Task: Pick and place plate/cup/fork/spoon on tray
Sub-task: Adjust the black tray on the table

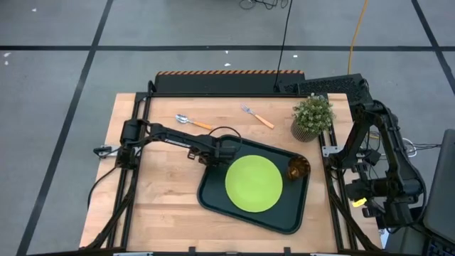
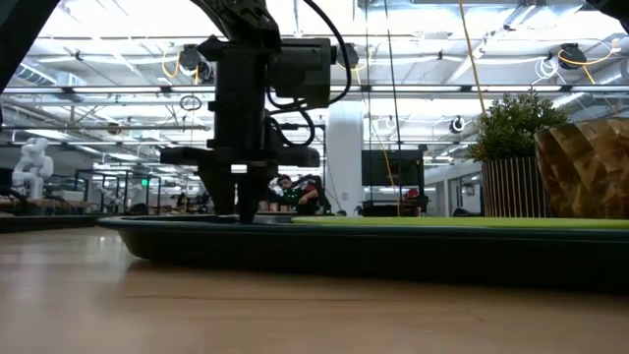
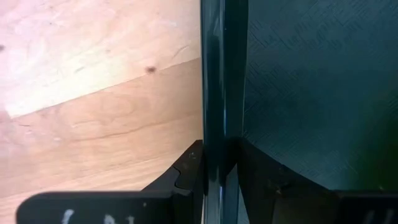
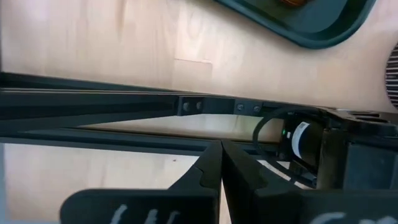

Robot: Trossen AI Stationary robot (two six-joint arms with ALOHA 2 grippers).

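Tray [image 1: 213,192] sits mid-desk w/ its far-left rim pinched in left claw [image 1: 226,148], one finger [image 3: 186,174] outside, one inside the raised lip. Looks stiff, smooth plastic, prob light but loaded, so rim grip may slip. Beyond it on wood desk [image 1: 156,206]: spoon [image 1: 190,121], then fork [image 1: 257,117], thin metal w/ orange handles; grab by handle. Lime plate [image 1: 254,183], amber cup [image 1: 298,168] already on tray. Right claw [image 4: 221,163] parked off desk's right edge, pressed together.
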